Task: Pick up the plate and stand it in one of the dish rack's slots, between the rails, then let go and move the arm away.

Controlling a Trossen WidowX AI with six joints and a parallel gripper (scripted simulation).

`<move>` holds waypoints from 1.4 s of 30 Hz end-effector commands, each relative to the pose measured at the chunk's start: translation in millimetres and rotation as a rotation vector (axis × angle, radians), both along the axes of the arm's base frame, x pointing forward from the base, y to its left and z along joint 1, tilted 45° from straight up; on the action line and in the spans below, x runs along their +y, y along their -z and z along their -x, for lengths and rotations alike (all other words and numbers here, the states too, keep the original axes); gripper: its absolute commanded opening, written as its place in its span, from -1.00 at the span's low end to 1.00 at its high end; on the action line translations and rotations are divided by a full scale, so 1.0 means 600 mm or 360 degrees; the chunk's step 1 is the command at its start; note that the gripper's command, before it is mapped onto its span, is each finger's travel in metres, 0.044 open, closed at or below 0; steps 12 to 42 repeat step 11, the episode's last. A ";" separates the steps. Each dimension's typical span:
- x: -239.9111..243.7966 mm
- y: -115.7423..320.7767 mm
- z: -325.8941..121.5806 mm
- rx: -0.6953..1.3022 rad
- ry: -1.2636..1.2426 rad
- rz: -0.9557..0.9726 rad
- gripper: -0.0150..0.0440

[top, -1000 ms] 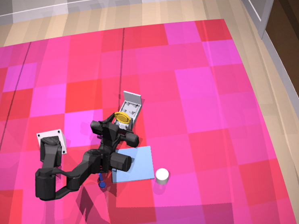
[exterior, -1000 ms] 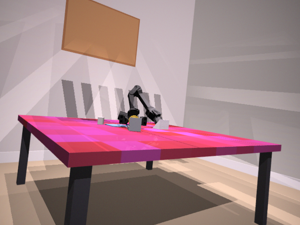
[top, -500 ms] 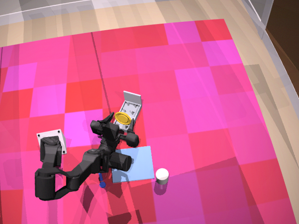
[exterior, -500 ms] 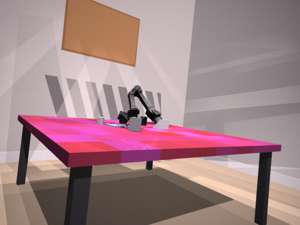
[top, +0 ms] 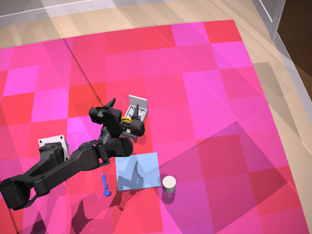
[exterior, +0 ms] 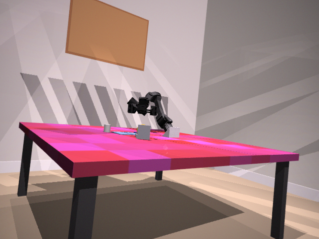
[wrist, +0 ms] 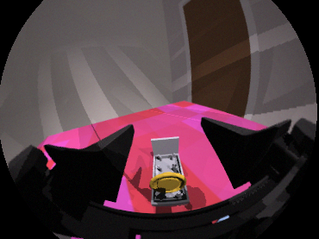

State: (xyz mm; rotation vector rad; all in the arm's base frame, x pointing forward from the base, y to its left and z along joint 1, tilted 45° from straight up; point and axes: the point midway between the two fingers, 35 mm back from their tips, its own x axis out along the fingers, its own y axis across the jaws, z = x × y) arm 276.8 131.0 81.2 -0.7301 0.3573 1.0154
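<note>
The yellow plate [top: 126, 119] [exterior: 142, 124] [wrist: 168, 183] stands on edge in the front part of the grey dish rack [top: 137, 100] [exterior: 143, 132] [wrist: 165, 146], across its length and seemingly leaning a little. The rack's tall end panel is at the far end. The rails near the plate are partly hidden, so I cannot tell exactly which slot it is in. My gripper [top: 125, 101] [wrist: 167, 124] is open and empty, raised well above the rack, with its fingers spread wide to either side in the wrist view. The plate is apart from both fingers.
A light blue board [top: 152, 163] [exterior: 119, 133] lies near the rack. A white cylinder [top: 169, 182] [exterior: 107, 128] stands beside the board. A blue bar [top: 104, 181] and a blue disc [top: 107, 192] are on its other side. The arm's white base [exterior: 174, 132] is left of the rack in the top view.
</note>
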 end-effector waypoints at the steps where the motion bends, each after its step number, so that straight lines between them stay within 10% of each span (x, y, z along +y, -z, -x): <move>1: 0.004 0.000 0.000 0.0069 0.0049 0.0015 0.86; 42: 0.020 0.005 0.014 0.0478 0.0356 0.0158 0.86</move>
